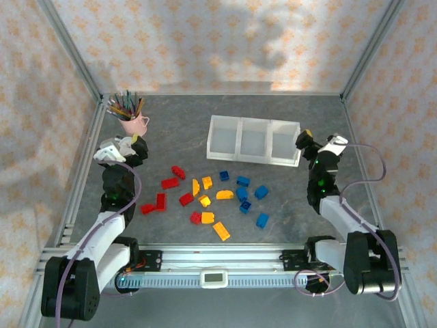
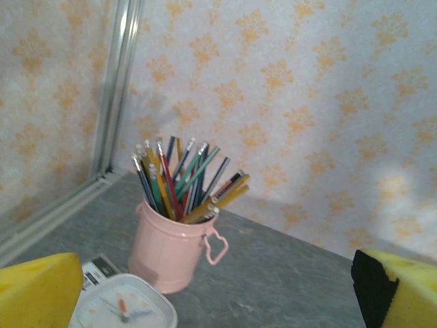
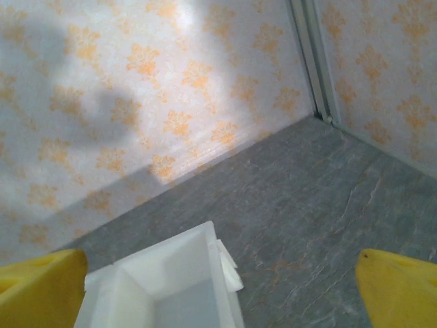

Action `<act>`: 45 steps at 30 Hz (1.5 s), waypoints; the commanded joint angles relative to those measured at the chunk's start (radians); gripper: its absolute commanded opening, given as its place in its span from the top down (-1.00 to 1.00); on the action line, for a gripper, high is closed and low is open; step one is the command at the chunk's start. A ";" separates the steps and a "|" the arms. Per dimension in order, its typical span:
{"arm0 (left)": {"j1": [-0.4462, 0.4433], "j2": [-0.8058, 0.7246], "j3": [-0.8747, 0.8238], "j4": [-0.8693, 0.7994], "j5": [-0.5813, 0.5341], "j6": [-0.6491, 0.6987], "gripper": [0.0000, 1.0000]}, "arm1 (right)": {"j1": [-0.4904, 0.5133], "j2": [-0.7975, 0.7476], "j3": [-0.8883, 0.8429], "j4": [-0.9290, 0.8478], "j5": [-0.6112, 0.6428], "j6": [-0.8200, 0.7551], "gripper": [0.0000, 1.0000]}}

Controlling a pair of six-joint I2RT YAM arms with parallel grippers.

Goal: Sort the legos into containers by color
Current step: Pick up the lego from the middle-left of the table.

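Several legos lie loose on the grey table, between the arms and in front of the containers: red ones (image 1: 170, 182) to the left, yellow-orange ones (image 1: 221, 231) in the middle, blue ones (image 1: 243, 181) to the right. The containers (image 1: 252, 158) are three joined white bins at the back centre, with nothing visible inside. My left gripper (image 1: 135, 145) hovers open near the pink mug, its yellow fingers (image 2: 37, 290) wide apart and nothing between them. My right gripper (image 1: 304, 141) stands open at the right end of the containers (image 3: 164, 263), also holding nothing.
A pink mug (image 1: 137, 124) full of pencils stands at the back left, just ahead of my left gripper (image 2: 218, 295). A small white clock (image 2: 123, 307) lies below that gripper. Patterned walls and metal posts enclose the table. A white device (image 1: 214, 277) sits on the front rail.
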State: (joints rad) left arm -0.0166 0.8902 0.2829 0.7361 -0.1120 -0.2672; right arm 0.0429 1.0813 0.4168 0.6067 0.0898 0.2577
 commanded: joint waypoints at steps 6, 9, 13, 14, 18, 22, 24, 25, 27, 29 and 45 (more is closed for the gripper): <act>0.017 -0.138 -0.059 -0.208 0.043 -0.314 -0.99 | -0.001 -0.071 0.050 -0.366 -0.100 0.253 -0.99; 0.017 -0.178 -0.031 -0.335 0.075 -0.361 -0.99 | 0.014 -0.081 0.073 -0.398 -0.156 0.233 -0.99; 0.016 -0.231 0.012 -0.512 0.122 -0.386 -0.99 | 0.091 -0.049 0.158 -0.516 -0.160 0.168 -0.99; 0.015 -0.244 0.020 -0.541 0.140 -0.389 -0.98 | 0.113 -0.036 0.176 -0.536 -0.167 0.162 -0.99; 0.011 -0.281 0.053 -0.676 0.217 -0.417 -0.98 | 0.227 0.030 0.245 -0.615 -0.209 0.135 -0.99; -0.013 -0.285 0.095 -0.820 0.250 -0.442 -0.98 | 0.408 0.095 0.318 -0.683 -0.172 0.090 -0.99; -0.035 -0.278 0.106 -0.864 0.262 -0.465 -0.98 | 0.490 0.163 0.362 -0.709 -0.171 0.075 -0.99; -0.054 -0.271 0.112 -0.881 0.270 -0.474 -0.98 | 0.532 0.195 0.387 -0.720 -0.170 0.066 -0.99; -0.093 -0.249 0.126 -0.914 0.277 -0.490 -0.98 | 0.608 0.261 0.438 -0.739 -0.157 0.049 -0.99; -0.123 -0.222 0.147 -0.954 0.281 -0.497 -0.98 | 0.679 0.330 0.493 -0.755 -0.140 0.025 -0.99; -0.179 -0.230 0.154 -1.029 0.186 -0.543 -0.98 | 0.922 0.866 0.952 -0.831 -0.124 -0.149 -0.74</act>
State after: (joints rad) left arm -0.1921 0.6750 0.4091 -0.2451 0.1143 -0.7959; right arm 0.9661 1.8946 1.3098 -0.1745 -0.0418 0.1520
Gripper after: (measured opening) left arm 0.992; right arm 0.874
